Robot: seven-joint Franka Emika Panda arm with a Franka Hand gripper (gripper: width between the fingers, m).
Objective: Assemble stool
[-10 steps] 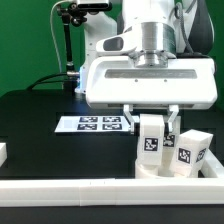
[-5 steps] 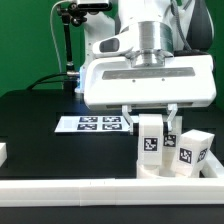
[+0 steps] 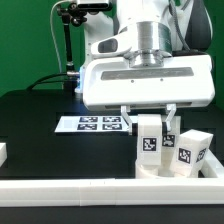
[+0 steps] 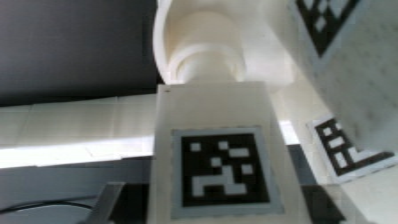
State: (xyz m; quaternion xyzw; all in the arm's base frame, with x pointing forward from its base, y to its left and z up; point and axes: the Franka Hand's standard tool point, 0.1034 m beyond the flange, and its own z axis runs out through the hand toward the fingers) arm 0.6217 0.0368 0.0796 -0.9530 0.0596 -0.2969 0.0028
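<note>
So the 2-finger gripper (image 3: 151,118) is clamped on 1 small white rectangular plastic leg block (image 3: 150,140), upright between its jaws, standing on the white round plastic seat disc (image 3: 150,173) just below.

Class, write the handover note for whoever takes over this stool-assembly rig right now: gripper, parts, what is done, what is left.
Gripper: shut on the held leg block, which is upright with its tag facing the exterior camera.
Parts: the held leg block stands over a white part, probably the seat, mostly hidden. A leg block already set in the seat leans beside it on the exterior view's right, with a second set block behind. The marker board lies further back.
Done: all three legs are at the seat; whether the held one is fixed cannot be told.
Left: finish fixing this leg.
</note>
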